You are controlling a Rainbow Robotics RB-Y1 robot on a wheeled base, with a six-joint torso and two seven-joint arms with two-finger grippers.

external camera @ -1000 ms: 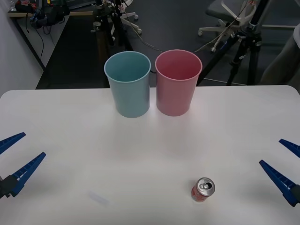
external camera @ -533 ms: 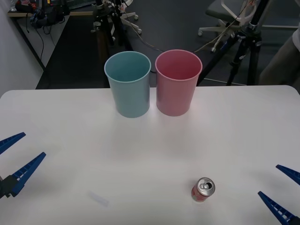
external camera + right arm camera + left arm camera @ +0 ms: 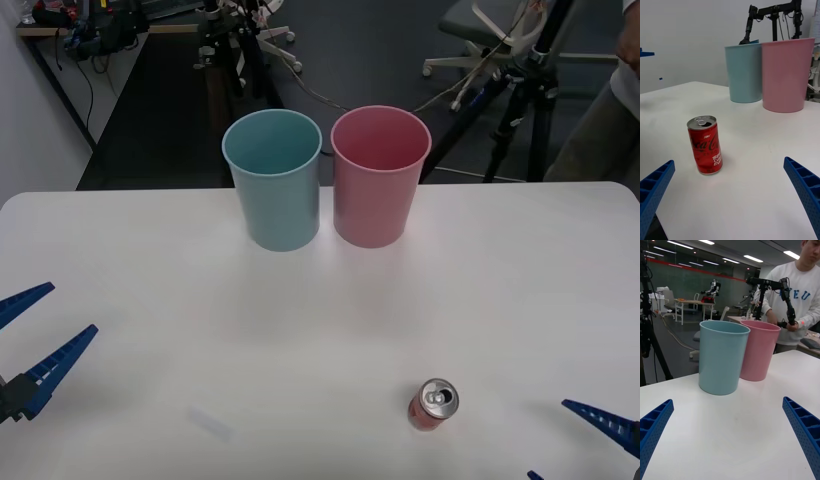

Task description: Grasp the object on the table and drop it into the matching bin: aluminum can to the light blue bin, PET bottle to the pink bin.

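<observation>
A small red aluminum can [image 3: 433, 405] with a silver top stands upright on the white table [image 3: 150, 260], near the front right. At the table's far edge the light blue bin [image 3: 273, 180] and the pink bin [image 3: 380, 178] stand side by side, touching. My right gripper [image 3: 575, 445] is open at the near right corner, to the right of the can. In the right wrist view the can [image 3: 705, 145] stands ahead of the open right gripper [image 3: 729, 162], toward one finger, with both bins behind it. My left gripper [image 3: 40, 335] rests open at the table's left edge.
A black tripod [image 3: 520, 90] and office chairs stand on the floor beyond the table's far edge. A faint pale mark [image 3: 210, 423] lies on the table near the front left. The left wrist view faces the light blue bin [image 3: 722, 356] and pink bin [image 3: 758, 350].
My right gripper has moved steadily toward the table's near edge and now sits at the bottom right corner of the front view. The left gripper, can and bins have not moved.
</observation>
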